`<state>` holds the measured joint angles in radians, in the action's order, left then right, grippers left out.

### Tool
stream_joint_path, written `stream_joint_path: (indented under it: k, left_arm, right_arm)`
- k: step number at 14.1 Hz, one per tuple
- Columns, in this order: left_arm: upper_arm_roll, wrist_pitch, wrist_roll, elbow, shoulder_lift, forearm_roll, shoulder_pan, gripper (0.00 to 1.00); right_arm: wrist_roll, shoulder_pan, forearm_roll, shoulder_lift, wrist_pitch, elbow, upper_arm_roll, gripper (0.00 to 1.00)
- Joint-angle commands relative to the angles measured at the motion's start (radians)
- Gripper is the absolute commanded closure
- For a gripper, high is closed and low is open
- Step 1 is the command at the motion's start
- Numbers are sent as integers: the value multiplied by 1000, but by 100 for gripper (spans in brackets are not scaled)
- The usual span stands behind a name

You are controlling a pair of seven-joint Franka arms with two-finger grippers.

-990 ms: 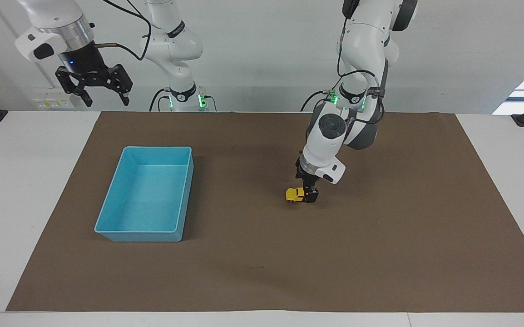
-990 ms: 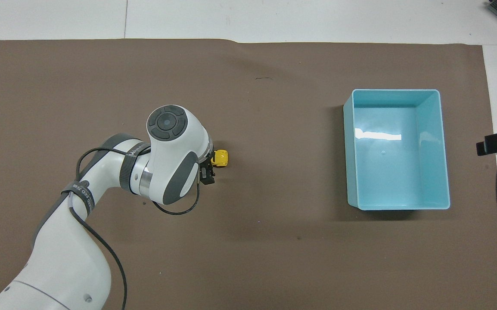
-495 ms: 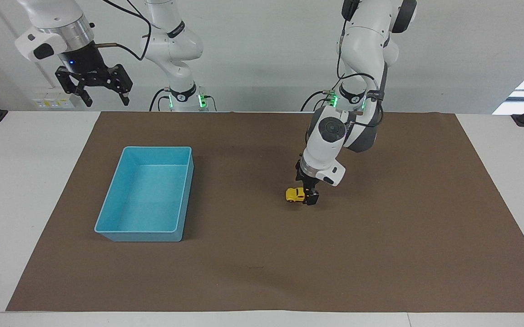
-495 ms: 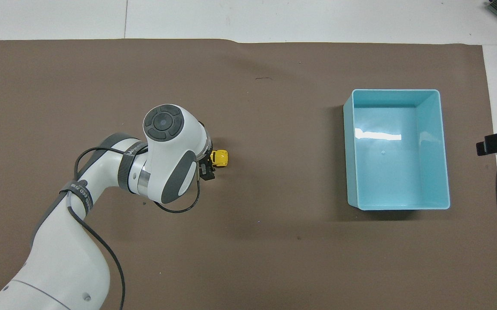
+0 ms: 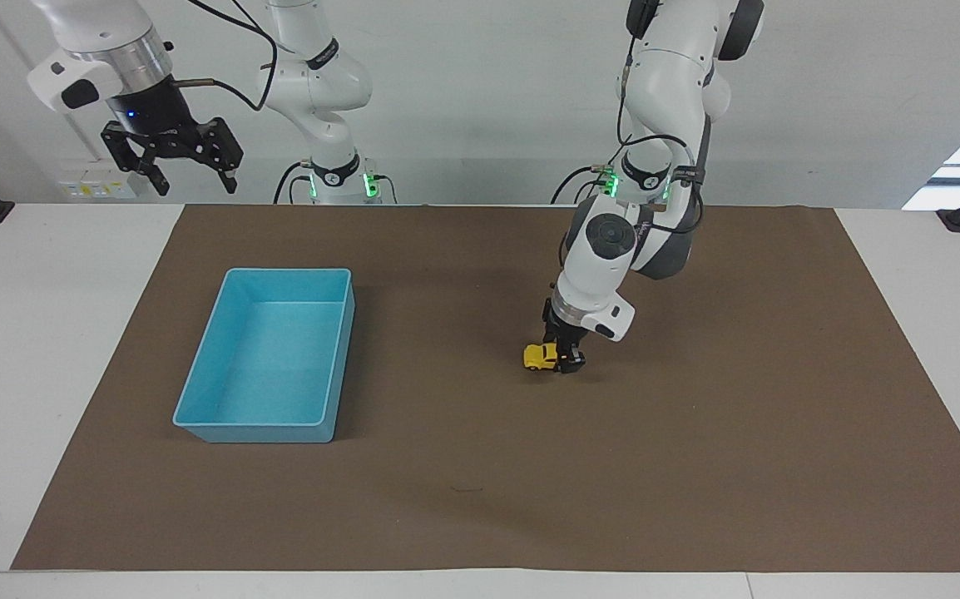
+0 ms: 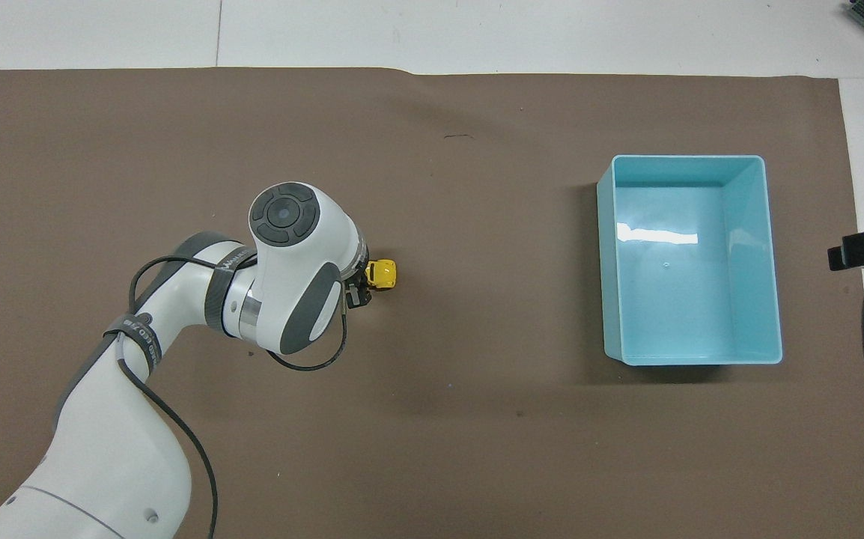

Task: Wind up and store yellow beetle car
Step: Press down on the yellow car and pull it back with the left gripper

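Note:
The yellow beetle car [image 5: 539, 356] [image 6: 384, 274] stands on the brown mat [image 5: 696, 433] near the table's middle, its wheels on the mat. My left gripper [image 5: 564, 359] [image 6: 364, 281] reaches down onto the end of the car that points toward the left arm's end of the table. Its fingers are closing around that end, which they partly hide. My right gripper [image 5: 189, 170] hangs open and empty high in the air at the right arm's end, where that arm waits.
A light blue bin [image 5: 280, 272] [image 6: 686, 157] with nothing in it sits on the mat toward the right arm's end. The brown mat [image 6: 477, 419] covers most of the white table [image 5: 47, 333].
The left gripper's fingers have closed in on the car's end. The left wrist has shifted slightly over the car. The car, the bin and the right arm have stayed put.

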<state>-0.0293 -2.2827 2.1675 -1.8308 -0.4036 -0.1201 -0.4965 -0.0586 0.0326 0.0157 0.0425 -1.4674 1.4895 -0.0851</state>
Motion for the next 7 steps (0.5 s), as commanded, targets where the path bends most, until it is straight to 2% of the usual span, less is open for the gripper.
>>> stream_joint_path:
  k: [1,7]
  left_arm:
    - [8,-20,-5,-24,6,19,-10,100]
    - [8,-24,-38,-34,-1,20,-1,100]
  right_arm:
    - [20,-5,20,11,-4,9,2,0]
    - [22,-5,18,11,-5,9,2,0]
